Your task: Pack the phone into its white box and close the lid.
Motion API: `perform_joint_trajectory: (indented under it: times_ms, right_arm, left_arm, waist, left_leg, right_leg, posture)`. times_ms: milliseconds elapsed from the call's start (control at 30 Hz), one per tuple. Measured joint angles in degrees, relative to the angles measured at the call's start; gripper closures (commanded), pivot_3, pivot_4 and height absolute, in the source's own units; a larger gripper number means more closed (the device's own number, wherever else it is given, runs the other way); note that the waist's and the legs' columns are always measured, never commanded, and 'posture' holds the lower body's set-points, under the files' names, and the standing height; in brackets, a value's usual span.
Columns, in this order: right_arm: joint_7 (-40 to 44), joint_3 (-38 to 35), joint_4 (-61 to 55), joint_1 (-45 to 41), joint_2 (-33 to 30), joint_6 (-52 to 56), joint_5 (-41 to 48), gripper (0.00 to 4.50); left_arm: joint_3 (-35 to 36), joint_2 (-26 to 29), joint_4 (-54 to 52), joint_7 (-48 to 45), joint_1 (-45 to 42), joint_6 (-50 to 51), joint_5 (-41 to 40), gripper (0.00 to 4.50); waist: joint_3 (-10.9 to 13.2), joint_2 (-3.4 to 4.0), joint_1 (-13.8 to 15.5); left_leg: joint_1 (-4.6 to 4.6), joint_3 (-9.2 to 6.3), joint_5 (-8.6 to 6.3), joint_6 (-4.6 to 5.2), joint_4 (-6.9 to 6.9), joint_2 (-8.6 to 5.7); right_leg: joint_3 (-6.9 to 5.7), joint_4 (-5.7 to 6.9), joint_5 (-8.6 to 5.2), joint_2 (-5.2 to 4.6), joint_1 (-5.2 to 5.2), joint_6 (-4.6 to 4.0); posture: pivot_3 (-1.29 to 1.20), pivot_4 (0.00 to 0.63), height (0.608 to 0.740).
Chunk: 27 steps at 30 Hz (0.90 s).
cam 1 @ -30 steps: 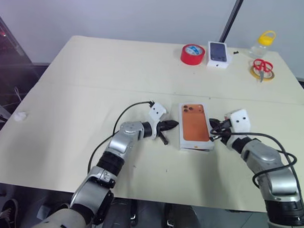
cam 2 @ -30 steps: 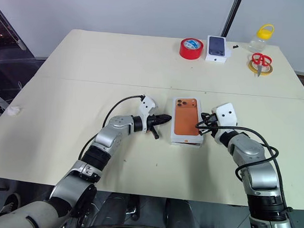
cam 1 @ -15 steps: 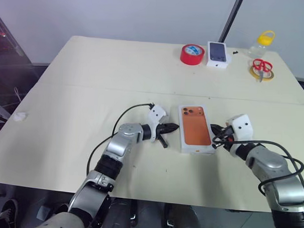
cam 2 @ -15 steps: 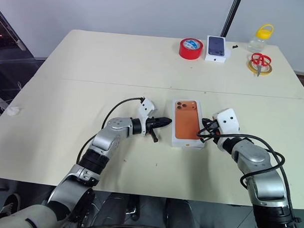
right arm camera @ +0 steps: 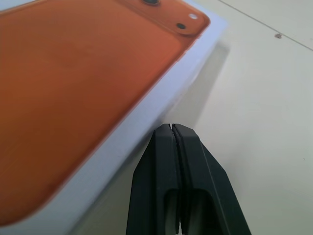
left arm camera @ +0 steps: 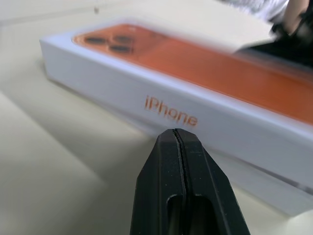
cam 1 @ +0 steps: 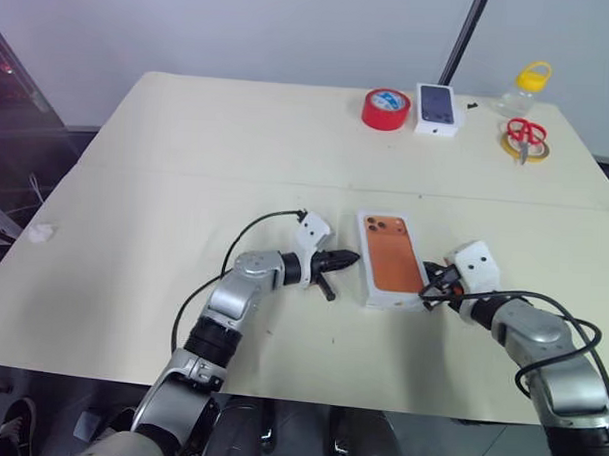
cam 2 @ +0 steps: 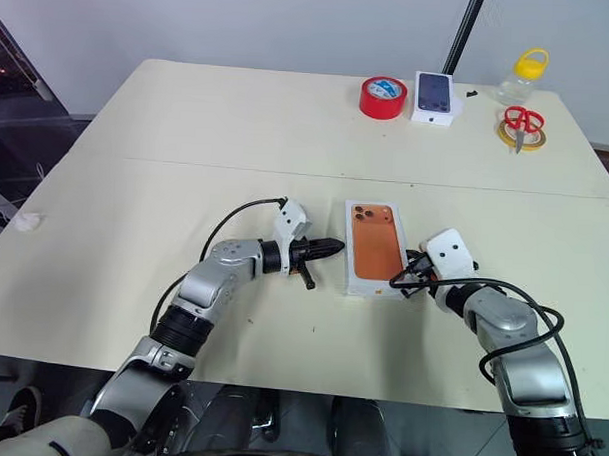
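Note:
The lid [cam 1: 392, 258], white with a life-size orange phone picture on top, lies flat over the white box in the middle of the table. A strip of the white box [left arm camera: 275, 190] shows under the lid's side wall. The phone is hidden. My left gripper [cam 1: 351, 258] is shut and empty, its tip pointing at the lid's left long side a small gap away, as the left wrist view [left arm camera: 177, 133] also shows. My right gripper [cam 1: 436, 284] is shut and empty beside the lid's near right corner; its tip [right arm camera: 171, 128] sits close against the side wall.
At the table's far right stand a red tape roll [cam 1: 386, 108], a small white box with a dark phone picture [cam 1: 438, 108], red scissors [cam 1: 526, 132] on a yellow ring, and a yellow-capped bottle [cam 1: 523, 88]. A crumpled white scrap [cam 1: 39, 233] lies at the left edge.
My right gripper has drawn back along the lid's right side toward its near corner and sunk a little. The lid now sits squarer on the box. The left gripper has moved a little toward the table's near edge.

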Motion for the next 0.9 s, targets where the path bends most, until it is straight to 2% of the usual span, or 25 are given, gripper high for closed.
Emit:
perform_joint_trajectory:
  times_ms: [233, 400, 500, 633, 767, 900]
  right_arm:
    - [8.4, -6.3, -0.9, 0.7, -3.8, -2.1, 6.0, 4.45]
    - [11.8, -9.2, -3.0, 0.5, -3.4, -0.7, 13.5, 4.45]
    - [12.9, -6.7, -5.0, 0.4, -3.4, -0.5, 14.9, 4.45]
    - [13.7, -0.5, -5.8, 3.0, -3.8, -0.9, 12.1, 4.45]
    - [14.1, 3.2, -6.8, 5.2, -6.7, -3.5, 7.1, 4.45]
    - [14.3, 3.8, -8.1, 5.8, -7.6, -3.1, 6.5, 4.45]
  left_arm:
    - [2.4, 1.2, 0.9, -1.0, -3.2, -0.8, -2.3, 4.5]
    - [5.0, -0.4, 8.2, -0.4, -7.7, -2.4, -3.4, 4.5]
    - [5.3, -4.3, 13.7, 1.2, -12.3, -5.6, -3.2, 4.5]
    - [3.7, -8.5, 20.1, 1.7, -15.4, -9.0, -1.6, 4.5]
    - [-0.2, -8.9, 24.4, 0.7, -15.2, -9.8, 1.7, 4.5]
    - [-2.4, -7.3, 24.1, -1.3, -14.5, -11.4, 4.0, 4.5]
  waist:
    - [0.0, -0.01, 0.0]
    - [0.0, -0.03, 0.1]
    - [0.0, -0.06, 0.3]
    - [0.0, -0.07, 0.1]
    - [0.0, -0.05, -0.2]
    - [-0.1, -0.12, -0.1]
  left_leg:
    - [0.04, -0.02, 0.0, 0.0, 0.01, 0.01]
    - [0.04, -0.03, 0.0, 0.0, 0.03, 0.01]
    - [0.04, -0.05, -0.03, 0.06, 0.08, -0.02]
    - [0.04, -0.04, -0.05, 0.09, 0.08, -0.04]
    - [0.11, -0.03, -0.04, 0.07, 0.08, 0.0]
    - [0.18, -0.05, -0.05, 0.06, 0.08, 0.05]
  right_leg:
    - [0.0, 0.01, 0.0, 0.04, 0.05, 0.0]
    - [0.0, 0.02, 0.0, 0.05, 0.07, 0.0]
    - [-0.01, -0.03, 0.0, 0.04, 0.16, 0.01]
    - [-0.01, -0.08, -0.01, 0.03, 0.18, 0.02]
    - [-0.01, -0.03, 0.0, 0.07, 0.17, 0.01]
    - [-0.01, -0.04, -0.01, 0.07, 0.25, 0.01]
  posture:
    - [0.0, 0.15, 0.723]
    - [0.0, 0.15, 0.723]
    - [0.0, 0.15, 0.723]
    - [0.0, 0.15, 0.723]
    - [0.0, 0.15, 0.723]
    - [0.0, 0.15, 0.723]
